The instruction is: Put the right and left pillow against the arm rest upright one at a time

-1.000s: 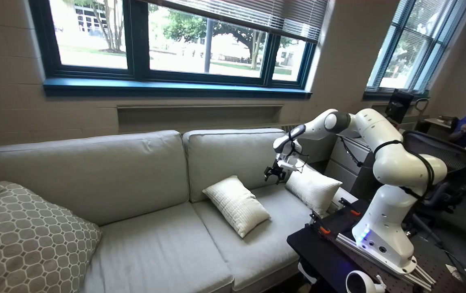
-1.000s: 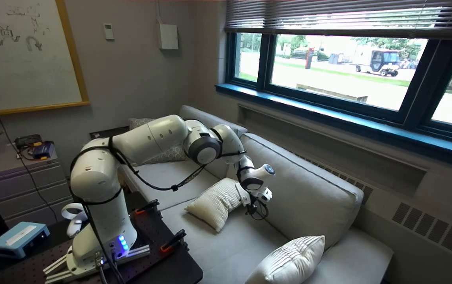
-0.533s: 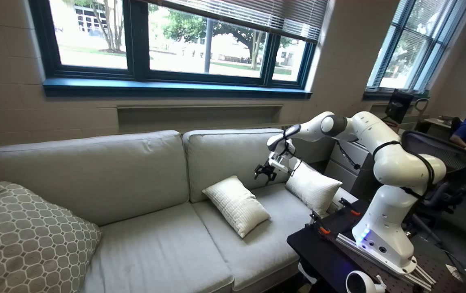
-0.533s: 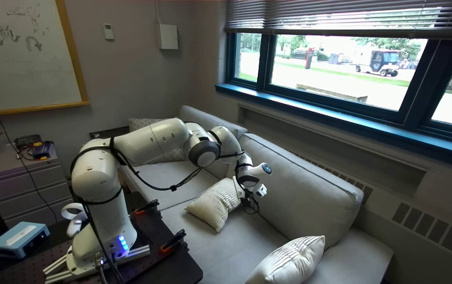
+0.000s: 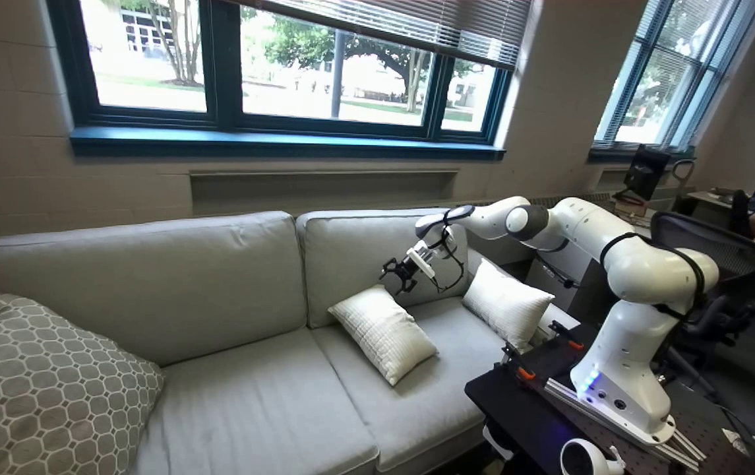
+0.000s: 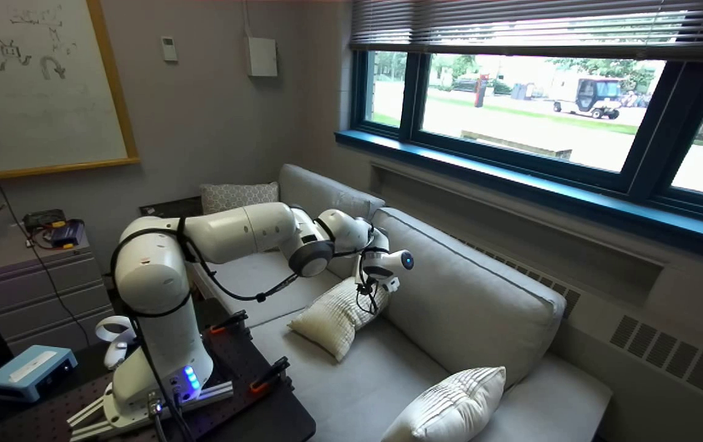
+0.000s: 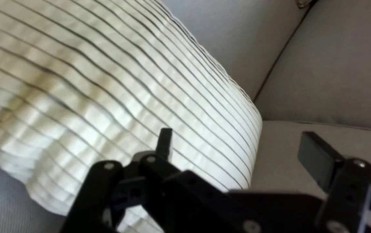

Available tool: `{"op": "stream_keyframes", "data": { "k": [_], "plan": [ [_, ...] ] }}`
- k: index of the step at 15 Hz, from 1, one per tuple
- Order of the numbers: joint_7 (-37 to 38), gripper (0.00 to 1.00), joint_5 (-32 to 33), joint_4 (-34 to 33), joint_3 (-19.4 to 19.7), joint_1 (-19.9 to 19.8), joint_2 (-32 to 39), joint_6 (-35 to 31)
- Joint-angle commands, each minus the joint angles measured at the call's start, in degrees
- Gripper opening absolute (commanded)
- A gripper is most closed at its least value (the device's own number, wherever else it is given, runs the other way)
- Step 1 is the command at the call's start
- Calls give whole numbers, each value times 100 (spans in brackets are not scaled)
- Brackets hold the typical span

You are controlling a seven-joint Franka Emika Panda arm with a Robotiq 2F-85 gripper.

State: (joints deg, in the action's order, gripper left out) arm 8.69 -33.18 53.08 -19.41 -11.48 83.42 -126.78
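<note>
A cream-white pillow (image 5: 384, 333) lies tilted on the sofa seat near the gap between the seat cushions. It also shows in an exterior view (image 6: 330, 319), partly behind the wrist, and its ribbed cover (image 7: 114, 97) fills the left of the wrist view. The other cream-white pillow (image 5: 508, 303) leans against the arm rest (image 5: 558, 318); both also show in an exterior view, the pillow (image 6: 449, 408) and the arm rest (image 6: 566, 387). My gripper (image 5: 395, 278) is open and empty at the first pillow's upper end. In the wrist view the jaws (image 7: 240, 152) straddle that pillow's edge; contact is unclear.
Sofa back cushions (image 5: 377, 254) stand close behind the gripper. A larger grey patterned cushion (image 5: 54, 389) is at the sofa's far end. The arm stands on a black table (image 5: 515, 402) with clamps (image 5: 519, 363) at its edge beside the sofa.
In an exterior view my gripper has moved left and slightly up, from beside the arm-rest pillow to the other pillow's upper end, and has tilted. Both pillows have stayed put.
</note>
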Motion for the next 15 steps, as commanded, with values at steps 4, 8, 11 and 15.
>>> {"op": "stream_keyframes", "data": {
  "k": [4, 8, 11, 15],
  "plan": [
    [451, 100, -1383, -346, -118, 50, 195, 19],
    [277, 100, -1517, -360, 126, 157, 186, 61],
    [443, 100, -965, -193, 135, 118, 87, 470],
    [244, 100, -2052, -150, -62, -131, 176, 951]
  ]
}}
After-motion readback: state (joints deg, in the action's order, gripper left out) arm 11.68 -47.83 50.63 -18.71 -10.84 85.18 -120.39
